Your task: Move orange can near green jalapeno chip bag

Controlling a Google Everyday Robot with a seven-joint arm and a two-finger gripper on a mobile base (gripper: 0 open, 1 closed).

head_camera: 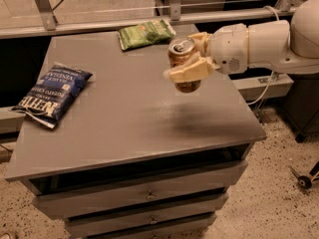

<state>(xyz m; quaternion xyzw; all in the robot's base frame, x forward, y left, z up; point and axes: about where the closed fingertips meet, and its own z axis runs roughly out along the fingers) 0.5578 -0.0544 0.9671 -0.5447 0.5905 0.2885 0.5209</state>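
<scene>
The orange can (182, 59) is held upright in the air above the right half of the grey table (119, 113), its silver top showing. My gripper (192, 59) comes in from the right on a white arm and is shut on the can, one tan finger (188, 71) across its front. The green jalapeno chip bag (145, 34) lies flat at the table's far edge, left of and behind the can, a short gap away.
A dark blue chip bag (52, 94) lies at the table's left edge. A metal rail (99, 26) runs behind the table. Drawers (144, 198) sit below the tabletop. The white arm (264, 41) extends over the table's right edge.
</scene>
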